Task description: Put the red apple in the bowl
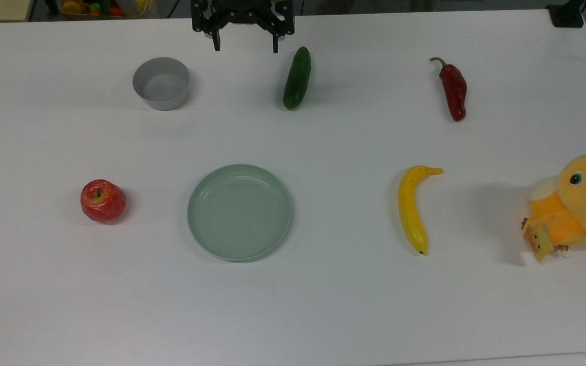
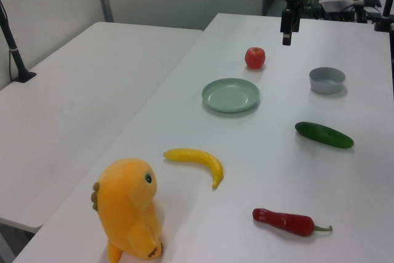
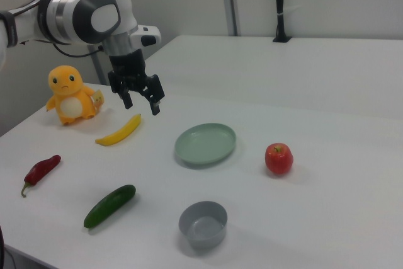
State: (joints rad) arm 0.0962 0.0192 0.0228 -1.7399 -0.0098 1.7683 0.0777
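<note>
- White surface (image 1: pixel 323 305), the largest thing in sight, carries everything; the arm hangs above its far edge in the top view.
- Orange plush toy (image 1: pixel 578 203) sits far from the end effector, toward the top view's right.
- Pale-green plate (image 1: pixel 239 212) lies empty, below the end effector in the top view, well apart from it.
- Yellow banana (image 1: pixel 411 208), green cucumber (image 1: pixel 297 77) and dark-red chili pepper (image 1: pixel 453 90) lie spread on the top view's right side; the cucumber is the nearest of them to the end effector.
- Black end effector (image 1: pixel 245 46) hovers above the surface with its fingers spread wide, holding nothing.
- Grey bowl (image 1: pixel 161 83) stands empty, near the end effector, on the top view's left of it.
- Red apple (image 1: pixel 103 201) rests upright on the surface, well apart from the end effector, toward the top view's lower left, beyond the bowl.
- Step in hand, as I judge it: the approach, with nothing grasped yet. The next move calls for travelling over the apple, descending with the fingers straddling it, and closing on its rounded, glossy sides squarely enough that it does not slip.
</note>
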